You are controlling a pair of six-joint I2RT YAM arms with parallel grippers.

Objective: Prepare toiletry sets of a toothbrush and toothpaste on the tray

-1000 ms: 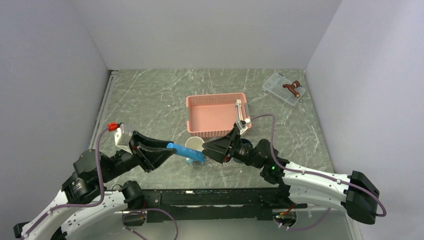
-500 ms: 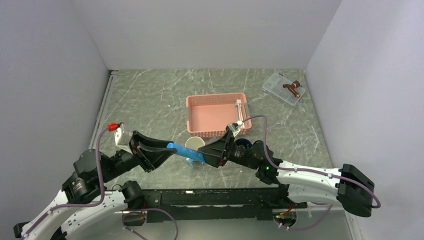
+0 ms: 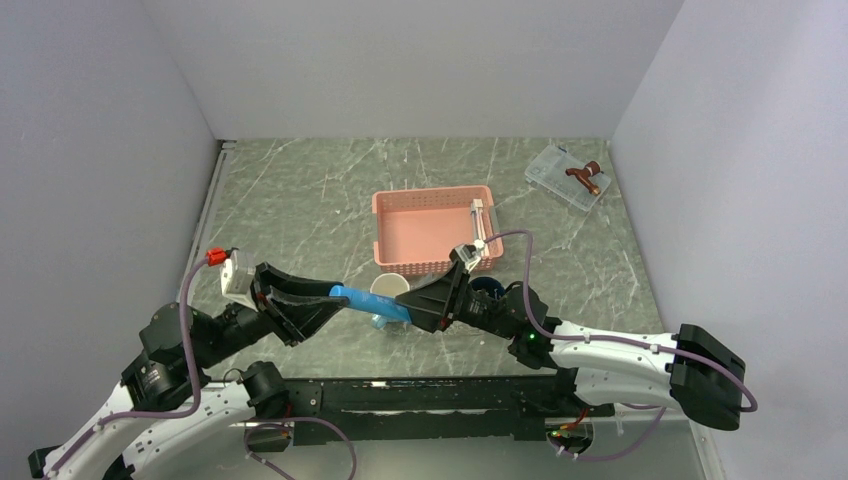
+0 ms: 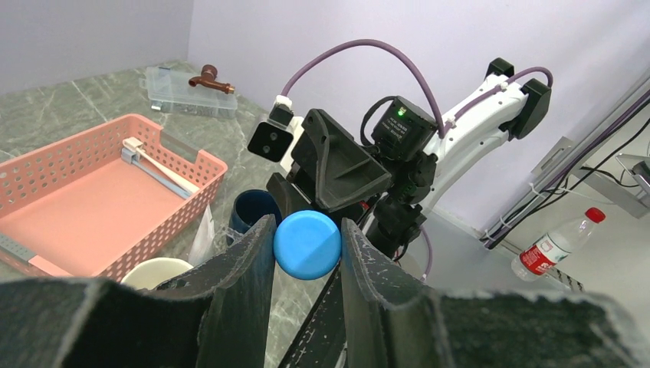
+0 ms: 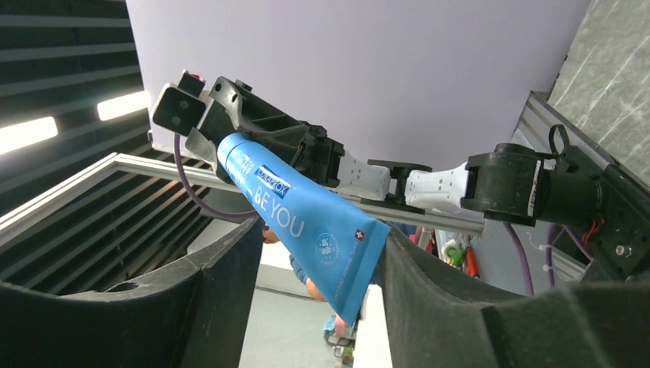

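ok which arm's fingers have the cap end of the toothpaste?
The left fingers: the round blue cap of the toothpaste sits between them. The right fingers flank its flat crimped end.

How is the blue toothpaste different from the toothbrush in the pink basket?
The toothpaste is blue and thick; the toothbrush is whitish and thin. The toothpaste is up in the air, pinched by the left gripper; the toothbrush lies in the pink basket. Both are longer than wide.

Centre of desk point(image 3: 300, 200): pink slatted plastic basket point(image 3: 420, 235) w/ whitish plastic toothbrush point(image 3: 478, 222) in its right side. Round cream cup point(image 3: 389, 287) & dark blue mug point(image 3: 488, 287) just in front. Clear rectangular box point(image 3: 560, 180) back right. Blue toothpaste tube point(image 3: 372, 302) btwn left hand point(image 3: 330, 300) & right hand point(image 3: 412, 312), over cup's near edge.
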